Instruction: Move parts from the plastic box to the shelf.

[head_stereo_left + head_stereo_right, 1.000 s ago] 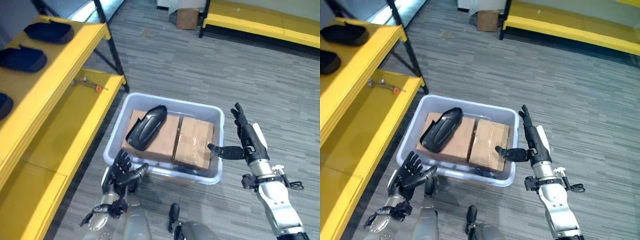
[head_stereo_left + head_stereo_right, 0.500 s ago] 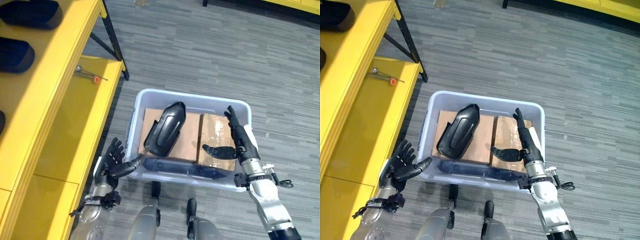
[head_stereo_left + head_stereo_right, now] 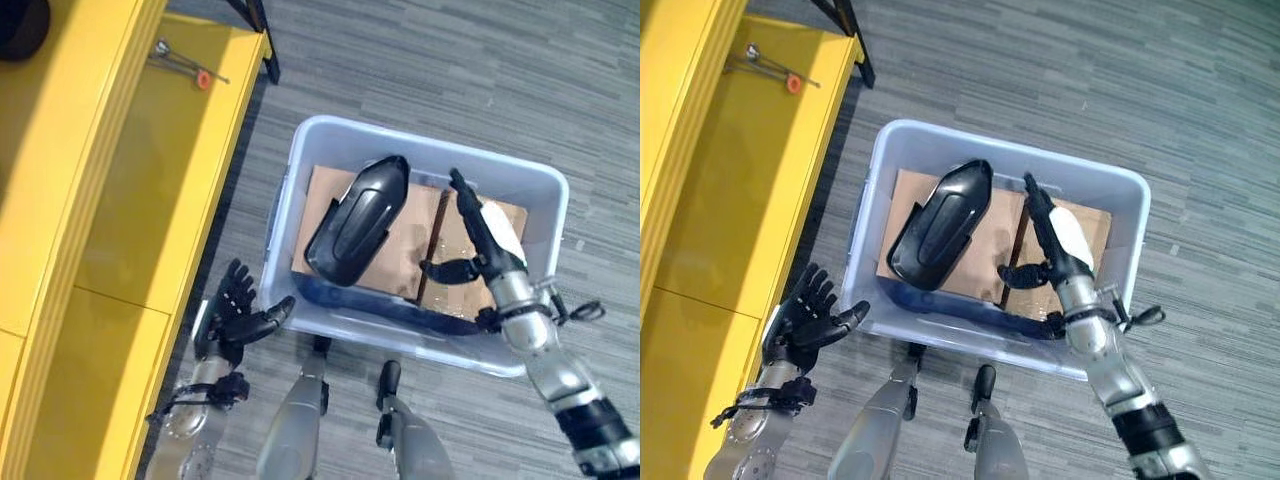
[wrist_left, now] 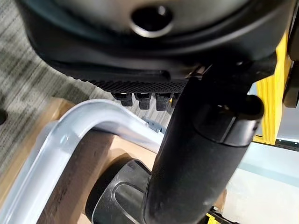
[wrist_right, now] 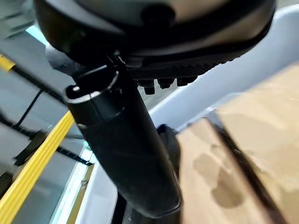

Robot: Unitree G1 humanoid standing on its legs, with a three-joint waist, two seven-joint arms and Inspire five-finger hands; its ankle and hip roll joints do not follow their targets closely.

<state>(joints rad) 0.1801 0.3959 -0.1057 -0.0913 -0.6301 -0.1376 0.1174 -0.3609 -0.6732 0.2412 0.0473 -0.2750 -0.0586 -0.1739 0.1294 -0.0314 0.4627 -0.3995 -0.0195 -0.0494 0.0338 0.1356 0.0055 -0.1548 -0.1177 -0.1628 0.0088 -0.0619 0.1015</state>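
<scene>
A: Nearest you, your left hand (image 3: 232,318) hangs just outside the box's (image 3: 300,165) near-left corner, fingers (image 3: 236,281) spread and straight, holding nothing.

B: And my right?

A: Your right hand (image 3: 1052,252) is over the box's right half, fingers straight, thumb held apart from them, above the cardboard (image 3: 398,262). It has hold of nothing either.

B: Where is the part?

A: The part (image 3: 358,220), a dark moulded shell, lies tilted on the cardboard in the box's left half, one end toward the far wall. Neither hand touches it.

B: What could go wrong?

A: I judge the shell smooth and curved, so a one-sided grip could let it slide or roll across the cardboard. Coming in low with your left hand, you could catch the box's rim and shove the box along the floor (image 3: 420,90). The shelf (image 3: 130,230) is close on your left, so a wide swing with the part could knock its edge.

B: Anything unclear?

A: A dark strip lies along the box's near wall under the cardboard; what it is I cannot tell. The shell's underside is hidden, so where your fingers would catch is a guess. On the shelf's far end lies a small tool (image 3: 185,68) with a red spot, too small to name. Both wrist views are largely blocked by each hand's own thumb.
</scene>
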